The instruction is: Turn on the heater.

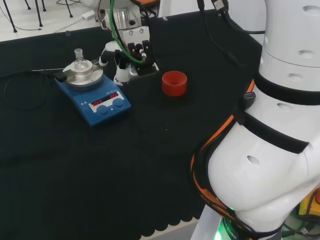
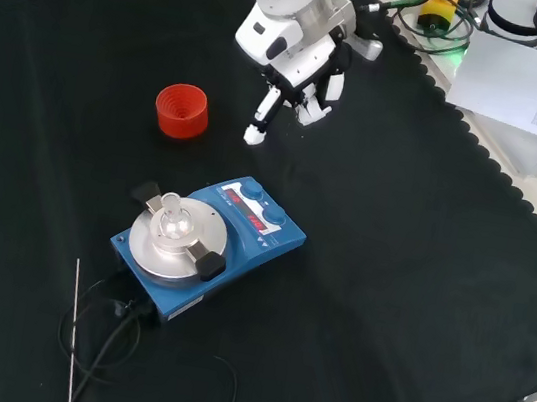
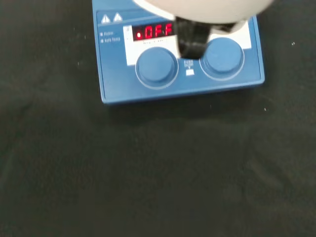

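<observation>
Hovering hand, fingers pointing down, near heater

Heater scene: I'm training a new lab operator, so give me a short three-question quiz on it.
1. True or false: the hand is touching the blue heater.
2. How many round blue knobs are on the heater's front panel?
3. What stands on the heater's metal plate: A) red ribbed ring, B) small glass flask, C) nothing?

Key: 1 false, the hand is apart from it; 2 two; 3 B.
</observation>
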